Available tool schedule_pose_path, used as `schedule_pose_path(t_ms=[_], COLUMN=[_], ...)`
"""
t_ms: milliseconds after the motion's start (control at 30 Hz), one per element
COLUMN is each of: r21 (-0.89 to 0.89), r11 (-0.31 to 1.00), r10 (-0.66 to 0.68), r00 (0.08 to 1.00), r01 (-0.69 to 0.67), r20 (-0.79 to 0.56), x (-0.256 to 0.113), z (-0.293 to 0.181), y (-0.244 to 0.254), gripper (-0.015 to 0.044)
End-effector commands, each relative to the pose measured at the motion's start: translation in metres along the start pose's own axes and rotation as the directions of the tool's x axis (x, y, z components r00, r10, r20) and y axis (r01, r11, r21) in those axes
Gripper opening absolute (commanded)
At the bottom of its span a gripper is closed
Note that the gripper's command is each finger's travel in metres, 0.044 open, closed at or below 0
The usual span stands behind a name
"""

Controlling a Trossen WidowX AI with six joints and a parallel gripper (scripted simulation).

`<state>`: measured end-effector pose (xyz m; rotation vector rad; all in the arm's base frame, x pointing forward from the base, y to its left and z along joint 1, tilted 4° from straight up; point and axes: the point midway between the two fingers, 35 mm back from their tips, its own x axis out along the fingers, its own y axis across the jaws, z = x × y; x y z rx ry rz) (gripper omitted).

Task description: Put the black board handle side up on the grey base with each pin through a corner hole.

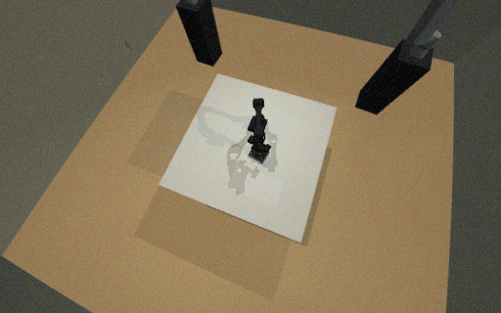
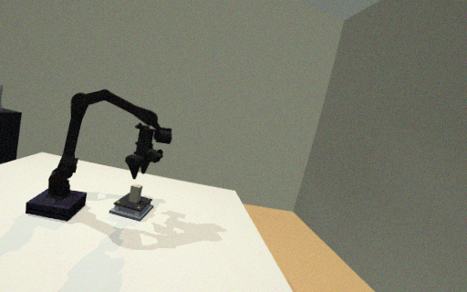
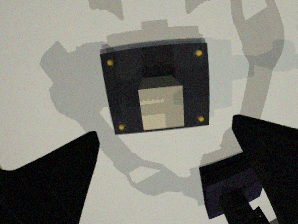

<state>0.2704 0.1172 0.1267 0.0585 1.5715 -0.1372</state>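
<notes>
Sitting below our gripper (image 2: 139, 175) (image 3: 165, 127), the black board (image 1: 256, 157) (image 2: 122, 202) (image 3: 195, 90) looks seated on the grey base (image 2: 129, 213), handle (image 2: 135, 193) (image 3: 162, 107) up; our fingers stand wide, holding nothing, so perhaps only further retreat remains; the wrist view shows gold pins (image 3: 199, 53) at all four corners; the exterior and wrist views both show clearance between fingertips and handle.

The black board (image 1: 258, 156) (image 2: 124, 202) (image 3: 125, 90) sits handle-up on the grey base (image 2: 131, 213).
</notes>
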Motion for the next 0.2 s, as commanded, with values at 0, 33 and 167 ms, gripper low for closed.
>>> schedule_pose_path(t_ms=[0,33,167], r21=[0.003,0.003,0.003], r11=[1.0,1.0,1.0], r10=[-0.005,-0.005,-0.005], r00=[1.0,1.0,1.0], r01=[0.005,0.005,0.005], r20=[-0.009,-0.009,-0.009], x=[-0.0056,-0.0056,-0.0056], z=[-0.002,-0.002,-0.002], y=[-0.001,-0.001,-0.001], gripper=[0.044,0.044,0.044])
